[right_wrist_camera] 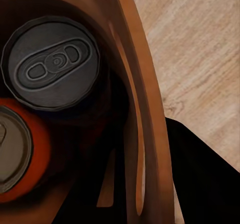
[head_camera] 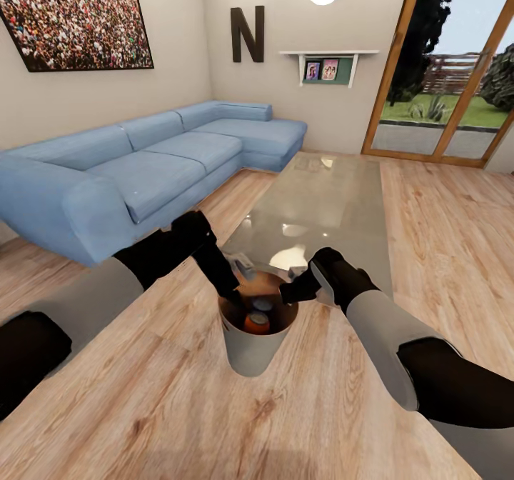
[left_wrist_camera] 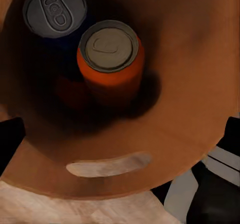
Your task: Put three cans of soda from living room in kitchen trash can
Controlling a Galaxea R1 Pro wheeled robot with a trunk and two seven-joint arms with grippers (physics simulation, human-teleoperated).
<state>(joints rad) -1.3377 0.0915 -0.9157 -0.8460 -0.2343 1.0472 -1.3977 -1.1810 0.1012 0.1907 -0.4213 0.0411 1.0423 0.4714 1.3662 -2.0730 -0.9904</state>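
Your trash can (head_camera: 251, 351) is a small tapered round bin, pale grey-white outside and copper-brown inside, held up in the air in front of you over the wooden floor (head_camera: 178, 408), just short of the near end of the glass bench (head_camera: 321, 201). Inside it stand two cans you can tell apart: an orange can (left_wrist_camera: 111, 66) with a dull silver top, and a dark blue can (left_wrist_camera: 55, 14) with a grey top and pull tab, touching or nearly touching each other. A reddish shape lies in the shadow beneath them; you cannot tell whether it is a third can.

Your left gripper (head_camera: 232, 296) sits at the bin's rim on the sofa (head_camera: 143, 166) side, and your right gripper (head_camera: 294, 291) at the rim on the opposite side, so the bin hangs between them. From each wrist camera you look straight down onto the can tops, with the bin's wall (right_wrist_camera: 145, 134) close by. The fingers are hidden at the rim, so you cannot tell how wide either gripper stands.
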